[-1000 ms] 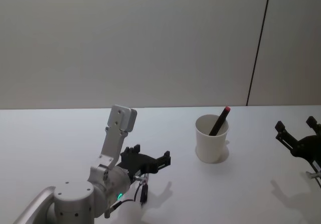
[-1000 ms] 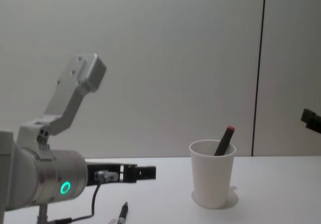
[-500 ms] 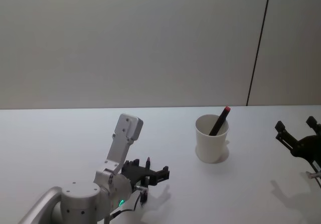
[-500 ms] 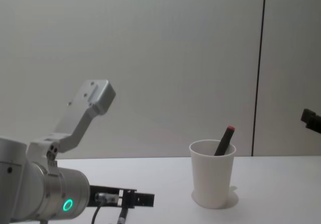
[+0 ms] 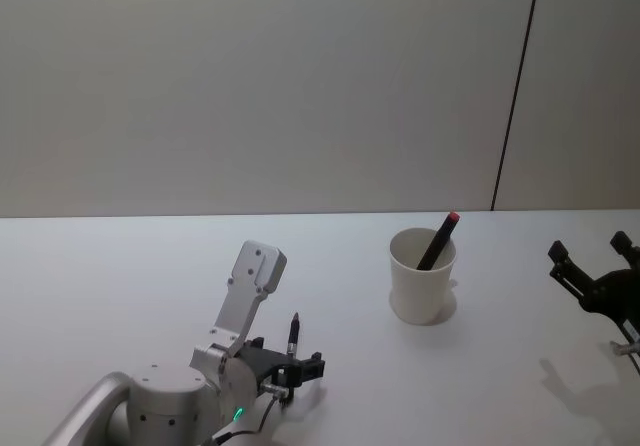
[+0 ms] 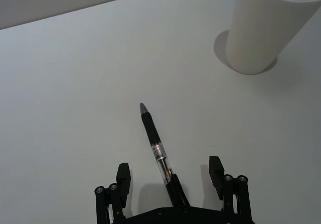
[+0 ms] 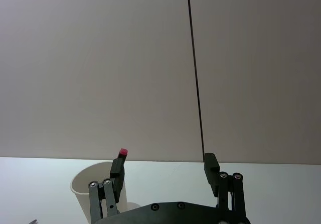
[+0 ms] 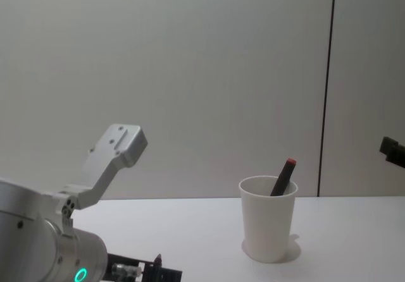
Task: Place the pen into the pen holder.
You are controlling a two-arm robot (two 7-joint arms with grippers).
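Note:
A black pen [image 6: 153,138] with a clear barrel lies flat on the white table [image 5: 120,266], also seen from the head as the pen [image 5: 293,333]. My left gripper [image 6: 169,166] is open and low over the table. Its fingers stand apart on either side of the pen's rear end without closing on it; from the head the left gripper [image 5: 287,360] sits at the near left. The pen holder, a white paper cup [image 5: 422,278], stands upright to the right, cup [image 8: 267,222]. A second pen with a red cap [image 5: 440,238] leans inside it. My right gripper [image 5: 595,268] hovers open at the far right.
The left arm's grey elbow link [image 5: 245,291] rises above the gripper on the near left. Bare tabletop lies between the lying pen and the cup [image 6: 263,30]. A plain wall with a dark vertical seam [image 5: 515,86] stands behind the table.
My left gripper has dropped toward the table and drawn back over the lying pen, now straddling its rear end. The pen, the cup and the right arm have not moved.

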